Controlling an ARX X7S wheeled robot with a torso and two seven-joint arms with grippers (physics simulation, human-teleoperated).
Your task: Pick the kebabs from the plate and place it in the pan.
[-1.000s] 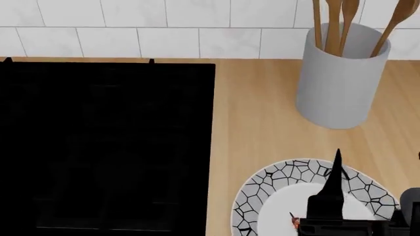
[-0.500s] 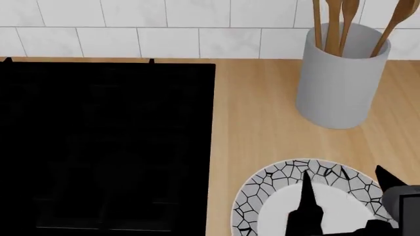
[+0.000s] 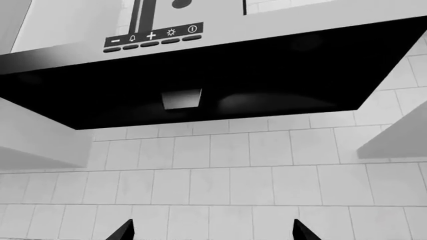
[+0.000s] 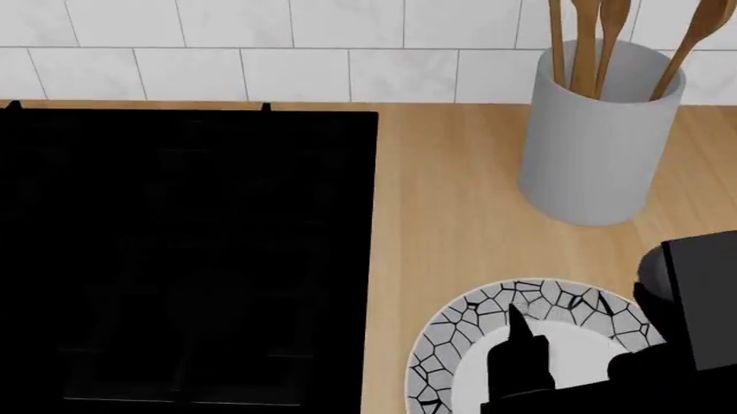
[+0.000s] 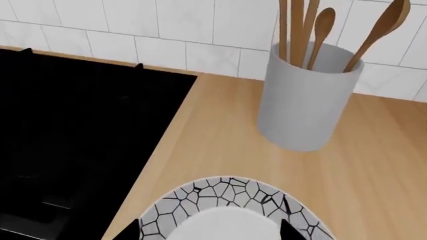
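Left wrist view: the left gripper [image 3: 212,232] shows two spread fingertips against wall tiles and a black hood [image 3: 213,85].

Head view: the right gripper [image 4: 519,358] hangs over the plate [image 4: 461,323]; its grip cannot be told. No kebabs or pan show.

Right wrist view: spread fingertips frame the plate [image 5: 220,192] beside the stove [image 5: 80,135] and utensil holder [image 5: 303,100].

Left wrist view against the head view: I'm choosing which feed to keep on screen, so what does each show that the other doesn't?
Only the left wrist view shows the range hood with its button panel and the left gripper, its fingertips apart. Only the head view shows the plate, the utensil holder with wooden spoons, the cooktop, the counter and the right gripper. Both show the white tiled wall.
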